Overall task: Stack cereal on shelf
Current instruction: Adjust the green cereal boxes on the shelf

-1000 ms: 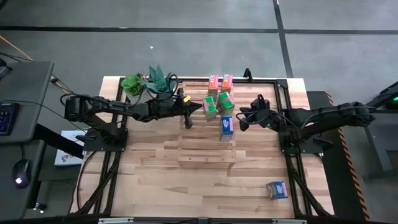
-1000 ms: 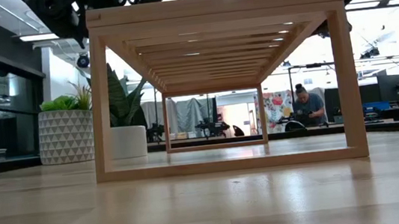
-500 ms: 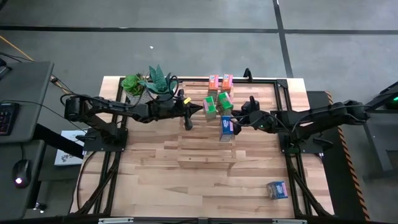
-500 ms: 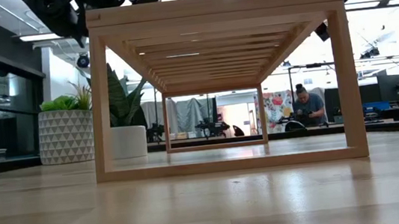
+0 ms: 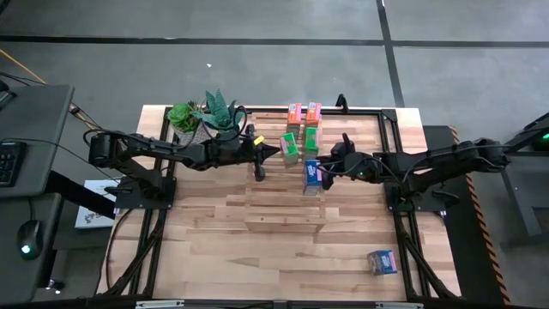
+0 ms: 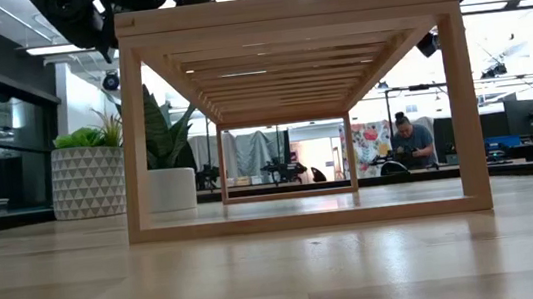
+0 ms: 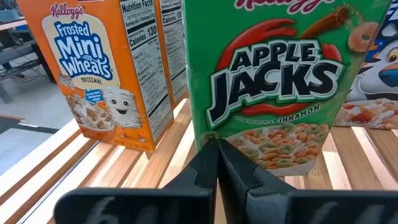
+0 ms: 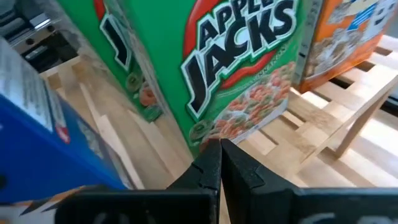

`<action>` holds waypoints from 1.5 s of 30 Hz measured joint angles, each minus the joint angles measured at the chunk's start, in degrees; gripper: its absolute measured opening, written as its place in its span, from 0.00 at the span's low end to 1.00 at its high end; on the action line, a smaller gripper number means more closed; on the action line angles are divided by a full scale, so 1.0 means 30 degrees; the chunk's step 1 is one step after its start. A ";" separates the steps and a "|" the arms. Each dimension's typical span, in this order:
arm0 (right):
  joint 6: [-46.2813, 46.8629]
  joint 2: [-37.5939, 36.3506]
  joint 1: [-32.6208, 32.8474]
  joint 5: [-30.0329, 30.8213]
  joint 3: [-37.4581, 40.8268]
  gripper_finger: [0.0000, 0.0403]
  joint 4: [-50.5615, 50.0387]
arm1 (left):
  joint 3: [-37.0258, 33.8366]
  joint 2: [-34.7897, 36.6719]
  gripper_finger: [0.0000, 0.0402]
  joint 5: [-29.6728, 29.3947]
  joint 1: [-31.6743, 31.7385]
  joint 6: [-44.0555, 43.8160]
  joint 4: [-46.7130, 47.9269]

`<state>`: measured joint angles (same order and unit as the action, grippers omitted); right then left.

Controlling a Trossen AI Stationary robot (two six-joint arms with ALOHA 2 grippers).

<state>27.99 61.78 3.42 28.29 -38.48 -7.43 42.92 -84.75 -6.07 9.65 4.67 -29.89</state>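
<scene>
above the slatted wooden shelf (image 5: 285, 193), my left gripper (image 5: 273, 149) hovers with fingers pressed together and empty, its tip just beside a green apple jacks box (image 7: 273, 81) standing upright on the slats next to an orange frosted mini wheats box (image 7: 106, 68). my right gripper (image 5: 329, 164), fingers likewise together and holding nothing, sits close against the blue cereal box (image 5: 313, 174). one more blue box (image 5: 383, 262) lies on the table (image 5: 206, 249), well apart from the shelf.
</scene>
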 joint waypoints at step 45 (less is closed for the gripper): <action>-0.0335 -0.2244 0.0000 0.1640 -0.0007 0.00 -0.2459 | 0.0022 0.0991 0.00 0.2433 0.0000 -0.0847 0.1100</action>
<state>26.98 55.05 3.42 33.21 -38.50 -14.81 42.98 -81.78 1.23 9.65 2.13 -26.59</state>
